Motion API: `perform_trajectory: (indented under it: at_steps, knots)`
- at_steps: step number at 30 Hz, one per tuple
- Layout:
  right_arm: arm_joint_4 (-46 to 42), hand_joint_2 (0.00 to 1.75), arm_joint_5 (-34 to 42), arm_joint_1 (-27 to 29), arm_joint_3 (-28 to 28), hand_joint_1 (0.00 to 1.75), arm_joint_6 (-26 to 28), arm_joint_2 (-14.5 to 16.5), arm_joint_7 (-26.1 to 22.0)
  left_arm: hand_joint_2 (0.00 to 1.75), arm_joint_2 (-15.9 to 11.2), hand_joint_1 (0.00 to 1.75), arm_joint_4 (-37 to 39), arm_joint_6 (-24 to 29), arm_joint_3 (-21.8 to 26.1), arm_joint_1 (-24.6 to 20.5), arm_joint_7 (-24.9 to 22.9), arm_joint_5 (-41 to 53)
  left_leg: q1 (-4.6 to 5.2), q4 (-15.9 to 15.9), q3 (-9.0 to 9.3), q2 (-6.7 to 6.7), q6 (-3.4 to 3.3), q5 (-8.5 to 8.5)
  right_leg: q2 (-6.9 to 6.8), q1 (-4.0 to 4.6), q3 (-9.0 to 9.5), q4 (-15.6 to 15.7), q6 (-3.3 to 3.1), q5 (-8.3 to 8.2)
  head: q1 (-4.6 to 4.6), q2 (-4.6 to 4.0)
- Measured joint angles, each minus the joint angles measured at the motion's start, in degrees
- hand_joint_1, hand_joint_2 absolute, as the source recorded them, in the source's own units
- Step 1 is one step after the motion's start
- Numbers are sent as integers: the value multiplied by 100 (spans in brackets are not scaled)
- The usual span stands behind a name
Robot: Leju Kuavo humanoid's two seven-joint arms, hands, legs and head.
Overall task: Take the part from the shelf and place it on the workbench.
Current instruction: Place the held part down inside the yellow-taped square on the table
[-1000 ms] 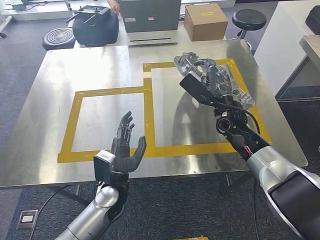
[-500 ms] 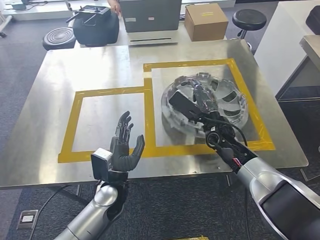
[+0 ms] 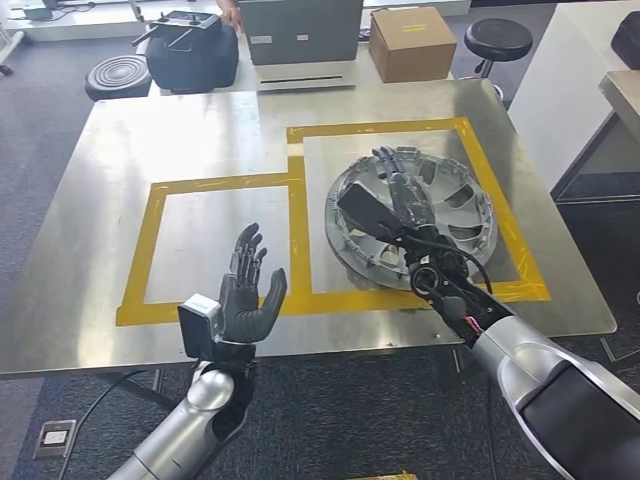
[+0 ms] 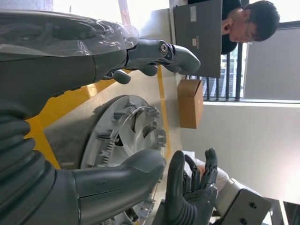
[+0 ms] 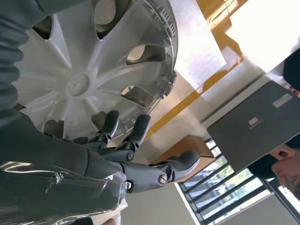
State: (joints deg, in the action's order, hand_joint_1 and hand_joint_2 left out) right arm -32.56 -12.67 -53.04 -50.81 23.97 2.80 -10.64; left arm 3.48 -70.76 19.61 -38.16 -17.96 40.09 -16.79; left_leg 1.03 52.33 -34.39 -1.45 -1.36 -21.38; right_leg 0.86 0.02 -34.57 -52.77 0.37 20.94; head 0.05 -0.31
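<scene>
Silver-grey wheel cover (image 3: 423, 205), the task's part, lies flat on the steel workbench (image 3: 90, 180) inside the yellow-taped square (image 3: 298, 215) nearer the right edge. The right hand (image 3: 400, 200) is above it, fingers extended and apart, gripping nothing. The left hand (image 3: 245, 290) is raised at the near edge, fingers spread, empty. A cardboard box (image 3: 411, 42) stands beyond the far edge.

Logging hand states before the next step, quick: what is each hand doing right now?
Left hand: open, fingers spread, holding nothing.
Right hand: fingers extended over the wheel cover on the workbench; looks open.
</scene>
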Motion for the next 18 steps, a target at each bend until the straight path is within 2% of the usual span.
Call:
perform_trajectory:
  at_steps: [4, 8, 10, 13, 16, 18]
  knots:
    - [-4, 0, 547, 12, 8, 0, -284, -2, -50, 0, -3, 0, 50, -26, 0, -10, -1, -170, 0, 1, 1, 1, 1, -1, 3, 0, 0, 1, 0, 0, 3, 0]
    - [-405, 0, 1828, 240, 159, 0, -528, -68, -178, 0, -40, 0, 81, 201, 0, 1, -2, -207, 0, 1, 3, 2, 3, -2, 3, 0, 0, 1, 0, 0, 2, 0]
    - [-871, 0, 2254, 455, 213, 0, -312, -180, -202, 0, -72, 0, 79, 362, 0, 25, -2, -108, 0, 2, 5, 2, 4, -4, 3, 0, 2, 1, 1, 2, -1, 0]
    - [-1781, 0, 2422, 911, 277, 0, 396, -412, -255, 0, -119, 0, 56, 629, 1, 105, 1, 108, 0, 2, 17, 1, 7, -13, 2, 1, 14, 1, 0, 14, 2, 0]
    - [-2844, 0, 2105, 1495, 350, 0, 968, -650, -281, 0, -168, 0, -25, 872, 1, 172, 4, 298, -1, 2, 32, 1, 12, -28, 2, 1, 31, 2, 0, 28, -3, 0]
    - [-3506, 0, 1732, 1934, 411, 0, 1163, -776, -280, 0, -195, 0, -112, 1006, 0, 222, 7, 396, -1, 2, 49, 0, 7, -42, 1, 2, 50, 2, -2, 42, 7, 0]
